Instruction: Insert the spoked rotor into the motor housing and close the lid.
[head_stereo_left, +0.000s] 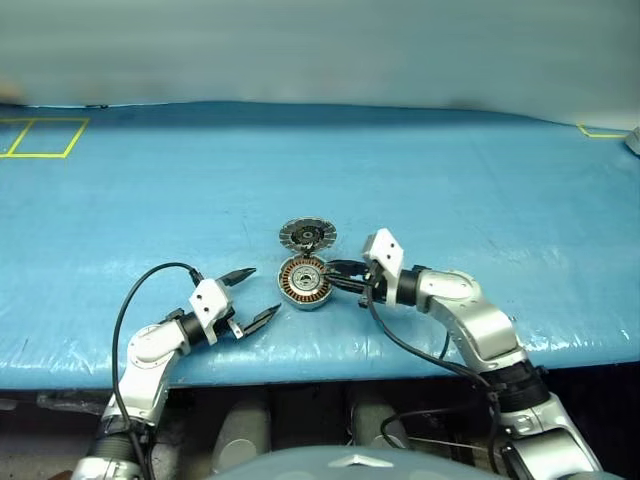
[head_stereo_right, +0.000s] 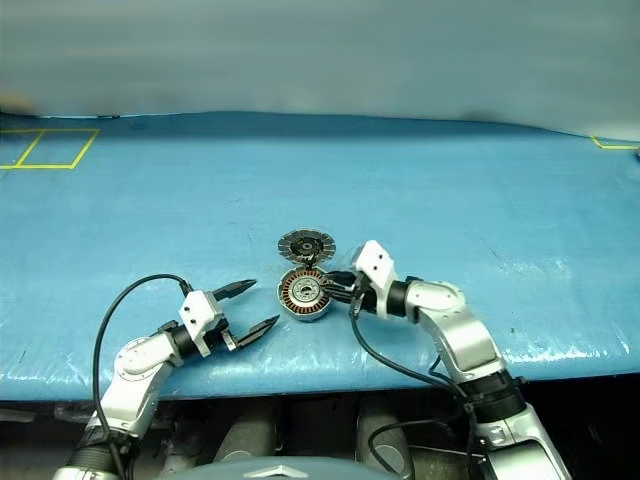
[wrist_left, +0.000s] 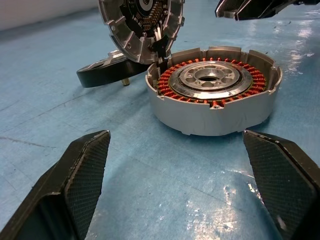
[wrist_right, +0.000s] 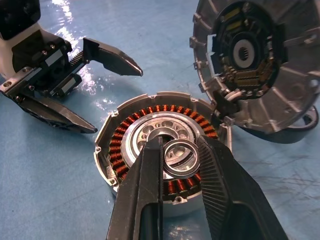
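The motor housing (head_stereo_left: 304, 282), a silver cup ringed with copper windings (wrist_left: 215, 82), sits near the blue table's front edge. Its lid (wrist_right: 250, 60) stands swung open at the far side, inner face showing. Behind the lid lies the dark rim of the spoked rotor (wrist_left: 100, 72), mostly hidden. My right gripper (wrist_right: 181, 150) hovers just over the housing's centre, shut on a small thin metal ring (wrist_right: 182, 159). To the housing's left my left gripper (head_stereo_left: 248, 295) is open, a short way off, with nothing between its fingers (wrist_left: 85, 170).
The blue table cover (head_stereo_left: 450, 190) stretches far behind and to both sides. Yellow tape squares (head_stereo_left: 40, 137) mark the far left, and a yellow tape corner (head_stereo_left: 600, 131) the far right. The table's front edge (head_stereo_left: 330, 365) runs just below both grippers.
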